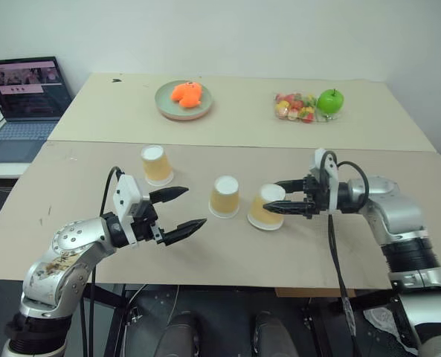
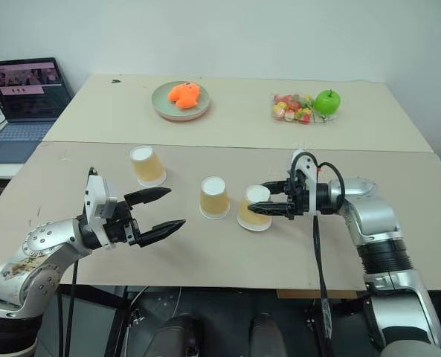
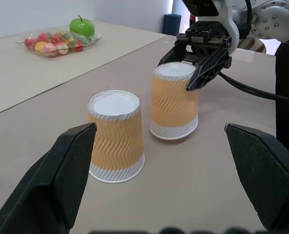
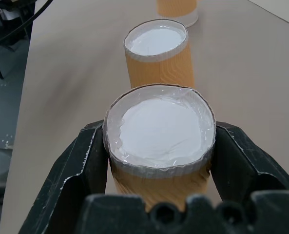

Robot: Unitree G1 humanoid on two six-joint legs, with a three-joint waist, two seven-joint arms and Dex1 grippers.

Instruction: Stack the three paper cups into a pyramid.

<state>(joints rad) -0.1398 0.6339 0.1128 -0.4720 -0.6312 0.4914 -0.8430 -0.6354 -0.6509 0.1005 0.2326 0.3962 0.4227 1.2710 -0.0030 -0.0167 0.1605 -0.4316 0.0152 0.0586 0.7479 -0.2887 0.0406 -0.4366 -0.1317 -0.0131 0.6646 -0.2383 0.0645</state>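
Tables [image 1: 227,245] beige, abutting; laptop [image 1: 23,104] left; wall [image 1: 227,33] white.

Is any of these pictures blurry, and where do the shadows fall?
Left wrist view: the near fingers loom large and soft; the cups are sharp. Right wrist view: the gripped cup is crisp, the farthest cup softer. Head views: even light, faint shadows beside the cups, no glare.

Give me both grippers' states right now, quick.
Left gripper: open, holding nothing.
Right gripper: shut on the upside-down tan-orange paper cup with white rim, which is tilted on the table.
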